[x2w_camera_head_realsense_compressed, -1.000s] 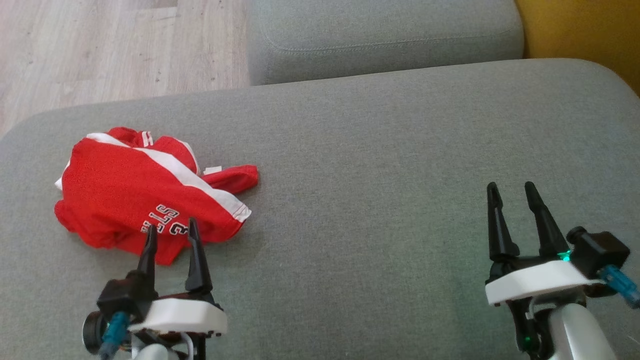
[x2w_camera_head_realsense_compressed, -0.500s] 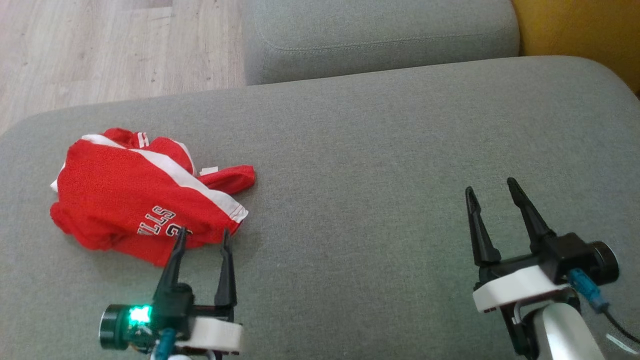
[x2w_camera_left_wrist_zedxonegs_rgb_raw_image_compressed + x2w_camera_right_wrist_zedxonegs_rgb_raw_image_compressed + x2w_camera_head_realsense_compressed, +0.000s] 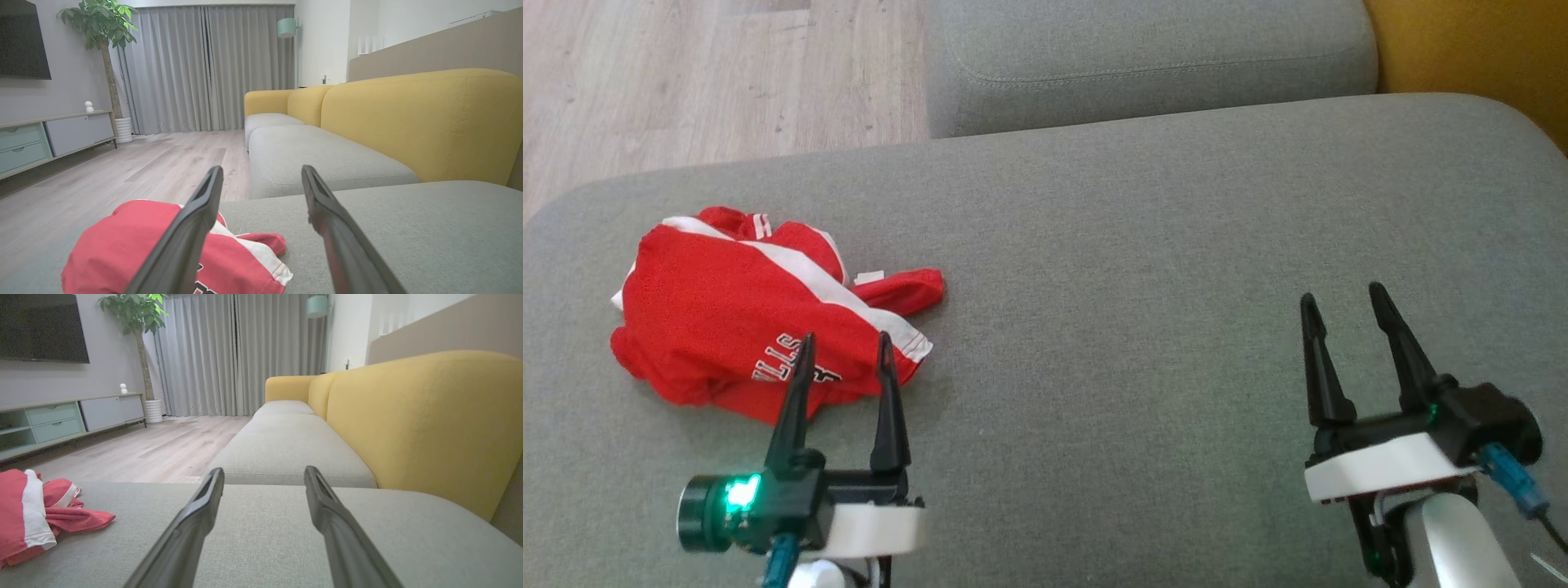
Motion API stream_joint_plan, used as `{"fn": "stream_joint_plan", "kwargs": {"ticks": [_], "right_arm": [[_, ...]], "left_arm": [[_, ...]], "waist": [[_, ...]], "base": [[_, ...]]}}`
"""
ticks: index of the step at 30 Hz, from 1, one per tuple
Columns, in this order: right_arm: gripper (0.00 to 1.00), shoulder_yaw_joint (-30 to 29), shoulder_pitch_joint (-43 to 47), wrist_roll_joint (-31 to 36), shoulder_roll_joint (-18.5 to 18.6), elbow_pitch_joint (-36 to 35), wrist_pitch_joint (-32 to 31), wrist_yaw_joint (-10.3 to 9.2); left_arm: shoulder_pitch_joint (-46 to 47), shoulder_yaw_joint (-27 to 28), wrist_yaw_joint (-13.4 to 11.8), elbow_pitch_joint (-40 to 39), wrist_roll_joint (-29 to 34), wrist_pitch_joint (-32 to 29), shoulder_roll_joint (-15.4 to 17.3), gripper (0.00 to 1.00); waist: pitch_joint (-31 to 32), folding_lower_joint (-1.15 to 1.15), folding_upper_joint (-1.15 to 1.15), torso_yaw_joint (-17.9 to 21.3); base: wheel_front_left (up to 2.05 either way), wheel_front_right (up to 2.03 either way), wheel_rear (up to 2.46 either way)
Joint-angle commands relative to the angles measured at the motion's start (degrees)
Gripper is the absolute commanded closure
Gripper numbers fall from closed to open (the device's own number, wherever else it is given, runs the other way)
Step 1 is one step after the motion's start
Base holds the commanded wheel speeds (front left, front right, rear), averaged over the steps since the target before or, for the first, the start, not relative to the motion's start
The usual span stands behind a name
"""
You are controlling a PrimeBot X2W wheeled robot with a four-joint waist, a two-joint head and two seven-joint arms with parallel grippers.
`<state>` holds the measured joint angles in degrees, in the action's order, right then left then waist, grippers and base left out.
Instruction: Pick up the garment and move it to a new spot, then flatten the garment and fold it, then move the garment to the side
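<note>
Garment (image 3: 743,318): red, white stripes and lettering, crumpled, on the left part of the grey sofa seat (image 3: 1135,286).
Left gripper (image 3: 845,336): fingers apart, empty, tips at the garment's near edge; whether they touch it cannot be told.
Right gripper (image 3: 1342,292): fingers apart, empty, over bare seat, well apart from the garment.

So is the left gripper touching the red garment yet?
Cannot tell. The left gripper overlaps the red garment in the head view; the left wrist view shows neither gap nor contact plainly.
</note>
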<state>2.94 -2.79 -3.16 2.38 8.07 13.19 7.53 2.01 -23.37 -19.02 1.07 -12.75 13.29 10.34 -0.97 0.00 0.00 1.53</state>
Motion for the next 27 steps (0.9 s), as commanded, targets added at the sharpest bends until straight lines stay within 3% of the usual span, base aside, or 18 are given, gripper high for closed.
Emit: {"fn": "stream_joint_plan", "kwargs": {"ticks": [1,5,12,27], "right_arm": [[0.00,1.04,-1.48,-0.96,0.48,-1.00,0.98,-0.04],[0.00,1.37,-0.69,-7.96,0.50,4.29,1.66,-0.04],[0.00,2.73,-1.75,-7.88,0.50,7.26,1.81,-0.04],[0.00,3.46,-1.85,-5.12,0.50,6.59,1.81,-0.04]], "left_arm": [[0.70,2.47,0.42,-2.08,0.58,0.88,-0.06,0.00],[-1.21,4.61,3.24,-0.78,1.44,1.56,-1.79,0.00],[-2.15,8.96,8.10,2.23,1.96,1.71,-4.72,0.00],[-2.20,13.46,12.37,2.98,4.63,1.71,-7.12,0.00]], "waist": [[0.06,0.00,0.00,-0.01],[0.22,0.00,0.00,-0.01],[0.42,0.00,0.00,0.05],[0.80,0.00,0.00,-1.14]], "base": [[0.00,0.00,0.00],[0.00,0.00,0.00],[0.00,0.00,0.00],[0.00,0.00,0.00]]}}
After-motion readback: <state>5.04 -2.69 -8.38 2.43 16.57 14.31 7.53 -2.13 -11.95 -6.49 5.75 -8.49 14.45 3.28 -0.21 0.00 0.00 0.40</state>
